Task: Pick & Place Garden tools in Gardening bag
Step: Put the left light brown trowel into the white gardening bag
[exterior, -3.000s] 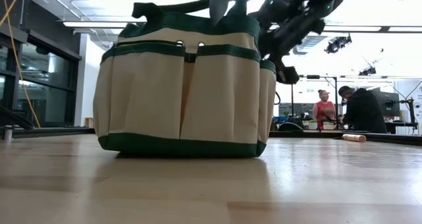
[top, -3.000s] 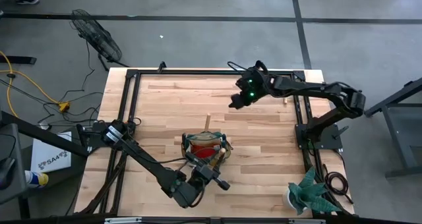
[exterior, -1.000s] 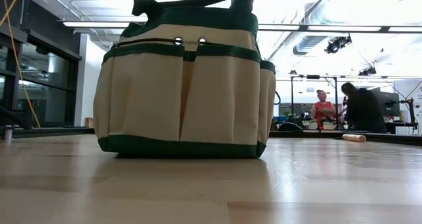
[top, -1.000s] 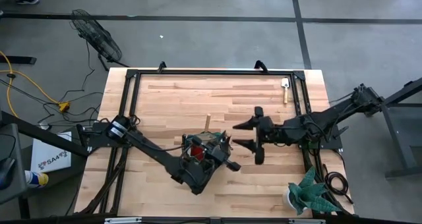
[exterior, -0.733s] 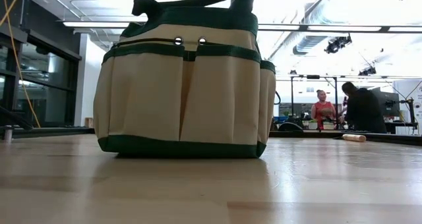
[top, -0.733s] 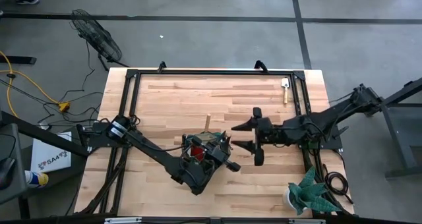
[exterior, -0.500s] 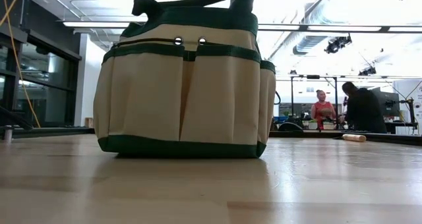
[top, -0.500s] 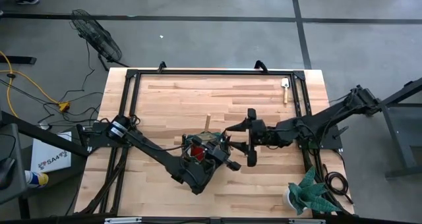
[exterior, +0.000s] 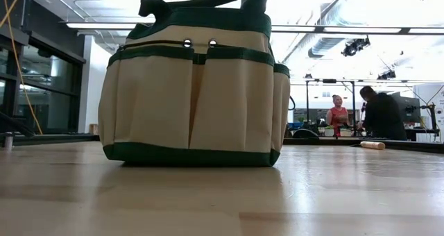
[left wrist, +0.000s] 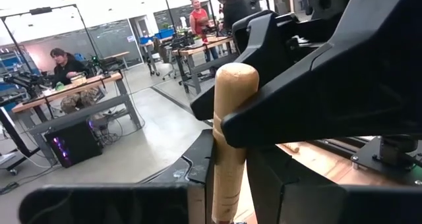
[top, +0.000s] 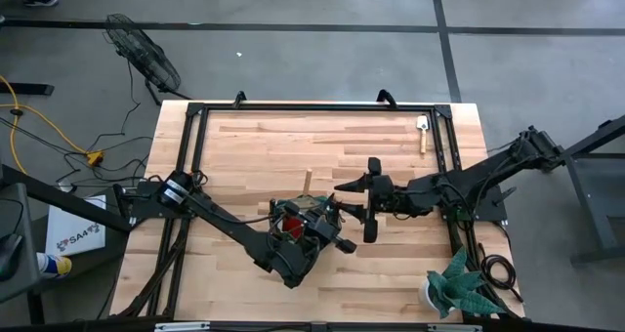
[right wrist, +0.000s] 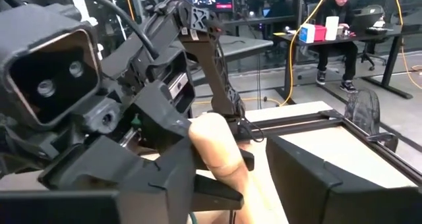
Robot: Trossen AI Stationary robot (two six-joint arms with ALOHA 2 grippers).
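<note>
The gardening bag (top: 285,210) (exterior: 194,90) stands on its flat bottom at the table's middle, near the front, with a red item (top: 286,228) inside. Over its right side my left gripper (top: 330,223) is shut on a wooden-handled garden tool (left wrist: 227,132); the tool's metal end is hidden. My right gripper (top: 342,199) (right wrist: 241,184) comes level from the table's right, open. Its fingers stand on either side of the handle's rounded free end (right wrist: 212,145); whether a finger touches it I cannot tell. Neither gripper shows in the low view. My left gripper pinches the tool's wooden handle (left wrist: 226,184) between its two fingers (left wrist: 198,184), a hand's width below the rounded free end. The fingers lie across the handle. The handle sticks out beyond them, and what lies below the hold is hidden by the gripper.
A small wooden-handled trowel (top: 422,127) (exterior: 372,145) lies at the far right of the table. A short wooden stick (top: 307,179) lies just beyond the bag. A green spiky potted plant (top: 457,285) stands at the near right corner. Black frame rails (top: 195,156) run around the tabletop.
My right gripper has moved toward the table's near side, up to the handle held by my left gripper over the bag. The bag has stayed where it was.
</note>
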